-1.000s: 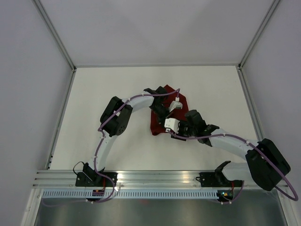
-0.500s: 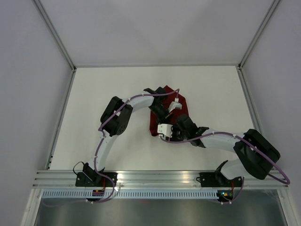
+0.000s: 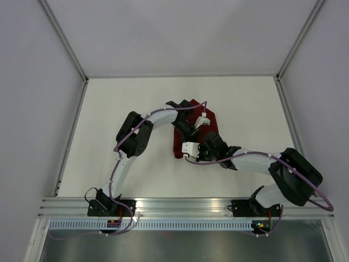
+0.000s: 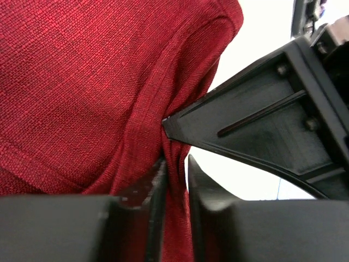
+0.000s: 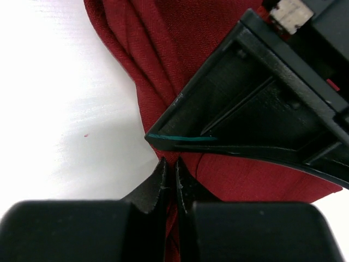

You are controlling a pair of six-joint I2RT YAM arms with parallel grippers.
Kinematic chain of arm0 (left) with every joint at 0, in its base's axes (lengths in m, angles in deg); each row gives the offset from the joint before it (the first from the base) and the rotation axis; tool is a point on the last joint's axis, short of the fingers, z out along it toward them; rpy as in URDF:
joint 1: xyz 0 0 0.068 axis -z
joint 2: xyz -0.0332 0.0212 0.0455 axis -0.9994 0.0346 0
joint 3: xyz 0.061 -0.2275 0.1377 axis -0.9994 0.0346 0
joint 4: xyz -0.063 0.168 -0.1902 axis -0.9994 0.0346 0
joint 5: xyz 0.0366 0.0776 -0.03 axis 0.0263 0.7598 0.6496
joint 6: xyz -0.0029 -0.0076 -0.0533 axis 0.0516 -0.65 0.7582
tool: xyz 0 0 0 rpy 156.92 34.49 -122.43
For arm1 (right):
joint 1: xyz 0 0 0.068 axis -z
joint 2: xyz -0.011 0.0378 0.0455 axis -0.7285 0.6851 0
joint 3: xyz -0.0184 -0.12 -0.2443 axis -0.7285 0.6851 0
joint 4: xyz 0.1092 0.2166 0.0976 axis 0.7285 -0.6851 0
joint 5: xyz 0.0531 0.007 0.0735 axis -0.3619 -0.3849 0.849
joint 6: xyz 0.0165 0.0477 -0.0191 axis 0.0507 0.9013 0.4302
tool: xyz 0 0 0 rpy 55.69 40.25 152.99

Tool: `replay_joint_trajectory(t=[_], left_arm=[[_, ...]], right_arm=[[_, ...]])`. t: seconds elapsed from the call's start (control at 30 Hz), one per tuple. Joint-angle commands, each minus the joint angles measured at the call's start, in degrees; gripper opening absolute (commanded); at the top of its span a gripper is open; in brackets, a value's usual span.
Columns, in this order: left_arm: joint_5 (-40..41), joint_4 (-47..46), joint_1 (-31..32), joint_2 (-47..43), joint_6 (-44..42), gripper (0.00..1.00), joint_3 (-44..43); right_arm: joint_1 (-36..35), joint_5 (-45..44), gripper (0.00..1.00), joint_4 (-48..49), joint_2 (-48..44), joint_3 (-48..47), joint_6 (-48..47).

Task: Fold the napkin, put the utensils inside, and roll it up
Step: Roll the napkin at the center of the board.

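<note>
The dark red napkin [image 3: 178, 143] lies bunched at the middle of the white table, with both grippers meeting over it. My left gripper [image 3: 192, 132] [image 4: 175, 166] has its jaws slightly apart. A fold of napkin [image 4: 82, 82] runs between them, and a sliver of white shows beside the right jaw. My right gripper [image 3: 199, 138] [image 5: 170, 169] is pinched shut on the napkin's edge [image 5: 163, 43]. Each wrist view shows the other gripper's dark finger [image 4: 256, 131] [image 5: 245, 120] just ahead of its own tips. The utensils are out of view.
Bare white table [image 3: 120, 103] spreads around the napkin on every side. Grey enclosure walls stand at the left, right and back. An aluminium rail [image 3: 180, 204] with both arm bases runs along the near edge.
The right arm has come down onto the napkin and its jaws have closed on the cloth. The left jaws have eased apart from a tight pinch.
</note>
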Motion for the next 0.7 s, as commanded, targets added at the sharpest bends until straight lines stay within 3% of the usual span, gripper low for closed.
replay_joint_trajectory(t=[0.0,0.07,0.3,0.47,0.67], left_arm=[[-4.2,0.2,-0.9,-0.3,2.7,0.29,-2.6],[-4.8,-1.2,-1.4,-1.1,3.7,0.36,-2.0],[-3.3,-11.9,-3.0,-6.6,10.9,0.42,3.0],[0.3,-28.9,-6.3,-12.8,20.0,0.42,11.0],[11.9,-51.7,-9.9,-22.4,33.8,0.42,23.4]], right_arm=[[-0.1,3.0,0.0,-5.3,1.9,-0.9,1.6],[0.6,5.4,0.01,-7.9,2.2,-2.1,1.9],[4.6,14.1,0.0,-15.6,4.5,-6.5,2.5],[9.5,20.3,0.0,-21.8,6.6,-10.4,2.0],[13.5,28.1,0.0,-31.3,12.1,-16.8,-0.9]])
